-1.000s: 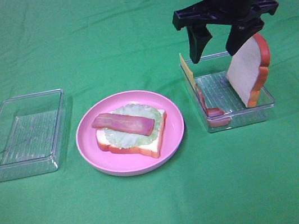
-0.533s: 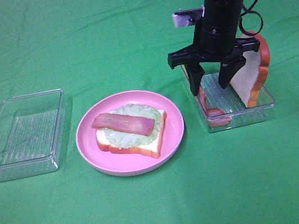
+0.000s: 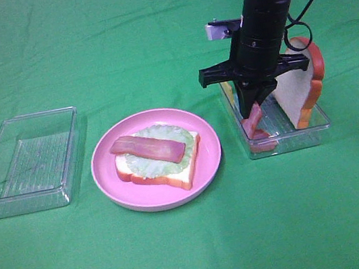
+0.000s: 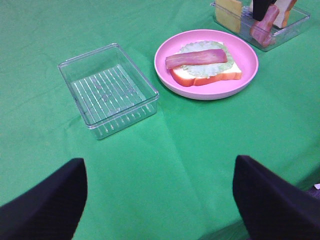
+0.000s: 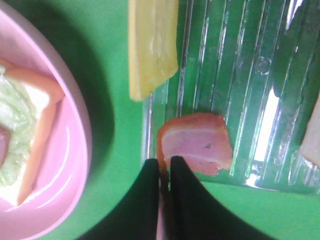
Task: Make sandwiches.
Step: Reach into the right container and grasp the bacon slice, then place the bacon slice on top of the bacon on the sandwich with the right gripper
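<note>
The open-faced sandwich (image 3: 159,157) lies near the middle of the scene. Its base is a flat, square toy white bread slice (image 3: 190,148) with an orange-brown crust. A crinkled pale green lettuce leaf (image 3: 167,164) covers it, and a smooth reddish bacon strip (image 3: 148,149) is laid slantwise on top. All this rests on a round, glossy pink plate (image 3: 109,186) with a low raised rim.

Just right of the plate stands a clear plastic rectangular box with a ribbed floor, the right tray (image 3: 290,143). The black right gripper (image 3: 249,106) reaches straight down into it. Its two fingers are clenched on a second bacon strip (image 3: 254,121), pink with a pale streak, which hangs from the tips by the tray's near-left corner. Whether its lower end touches the tray cannot be told. A thin square yellow-orange cheese slice (image 3: 226,89) stands on edge at the left wall. An upright bread slice (image 3: 295,99) with an arched top leans at the right end.

Well left of the plate sits a matching clear ribbed box, the left tray (image 3: 40,114). The left gripper (image 4: 159,165) shows in no view: its two fingers are released, spread wide with nothing between them.

Everything rests on a matte green cloth (image 3: 151,43) with soft folds.
</note>
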